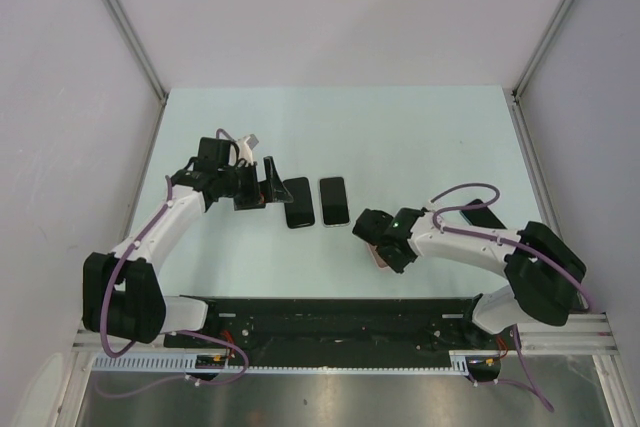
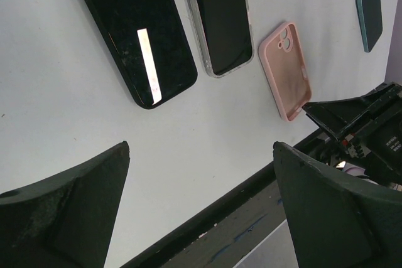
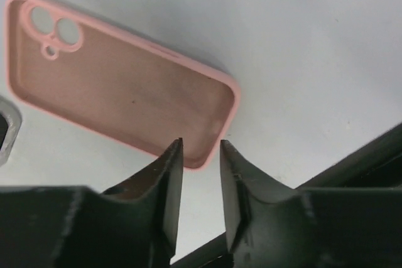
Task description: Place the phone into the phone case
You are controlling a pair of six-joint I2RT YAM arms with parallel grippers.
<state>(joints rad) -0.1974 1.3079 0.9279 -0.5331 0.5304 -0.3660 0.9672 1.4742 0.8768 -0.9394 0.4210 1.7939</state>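
Note:
A bare black phone lies at the table's middle, with a second phone in a clear case right of it. Both show in the left wrist view, the black phone and the clear-cased phone. An empty pink phone case lies open side up near the front edge and also shows in the top view. My right gripper hovers over its near corner with the jaws a narrow gap apart, holding nothing. My left gripper is wide open and empty, just left of the black phone.
A dark teal case lies to the right behind the right arm and also shows in the left wrist view. The black mounting rail runs along the front edge. White walls enclose the table on three sides.

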